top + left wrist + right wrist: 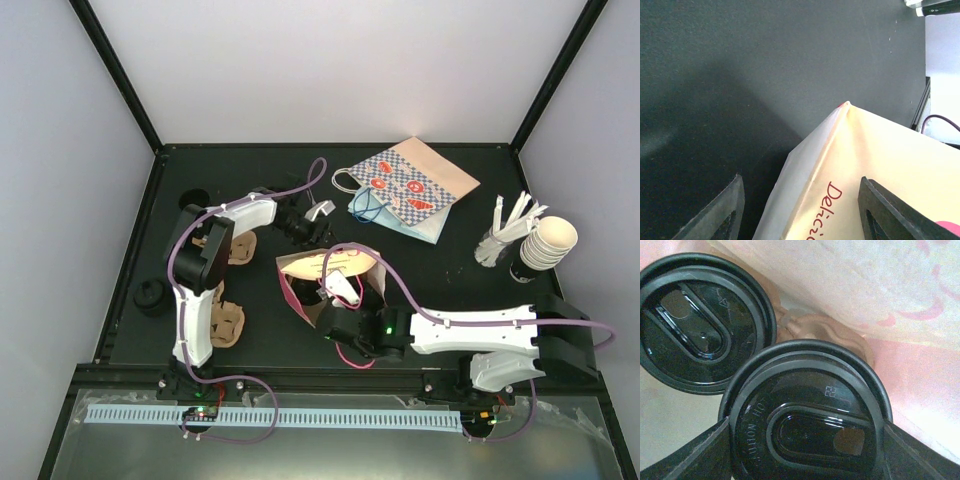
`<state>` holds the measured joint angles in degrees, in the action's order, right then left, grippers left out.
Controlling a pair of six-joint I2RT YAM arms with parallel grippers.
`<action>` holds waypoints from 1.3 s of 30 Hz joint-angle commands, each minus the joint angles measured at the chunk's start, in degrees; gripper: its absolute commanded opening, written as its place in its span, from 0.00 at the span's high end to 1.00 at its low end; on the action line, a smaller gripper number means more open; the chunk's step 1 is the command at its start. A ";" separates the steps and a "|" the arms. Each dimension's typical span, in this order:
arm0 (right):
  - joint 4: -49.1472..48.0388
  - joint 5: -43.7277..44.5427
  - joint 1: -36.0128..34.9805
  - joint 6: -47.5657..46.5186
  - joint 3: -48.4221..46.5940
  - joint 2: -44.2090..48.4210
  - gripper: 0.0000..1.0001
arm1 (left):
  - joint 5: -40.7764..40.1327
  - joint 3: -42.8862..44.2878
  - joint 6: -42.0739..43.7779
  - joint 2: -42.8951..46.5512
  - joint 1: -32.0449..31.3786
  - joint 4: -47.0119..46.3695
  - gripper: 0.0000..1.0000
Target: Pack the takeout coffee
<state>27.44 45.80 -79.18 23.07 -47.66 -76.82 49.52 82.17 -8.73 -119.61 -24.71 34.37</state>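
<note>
I'm holding the coffee (830,390) in my right gripper (805,432), fingers pressing on both its sides, down inside the bag (300,275) beside a second lidded cup (695,330). My left gripper (800,185) is partly open, straddling the bag's rim.

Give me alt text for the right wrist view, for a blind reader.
The right hand grips a black-lidded coffee cup from both sides inside a pink bag. A second lidded cup sits upper left, with tan pulp carrier showing between them.

2 lidded cups (810,435), 3 bags (415,190), 3 cardbd carriers (230,328)
</note>
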 commanded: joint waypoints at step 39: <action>9.54 -5.15 2.22 -8.18 -7.71 14.44 0.57 | -27.53 -12.71 12.12 60.91 -14.00 5.04 0.02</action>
<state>38.50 40.73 -77.43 15.92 -53.82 -63.68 25.61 69.43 -1.04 -59.57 -34.76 40.49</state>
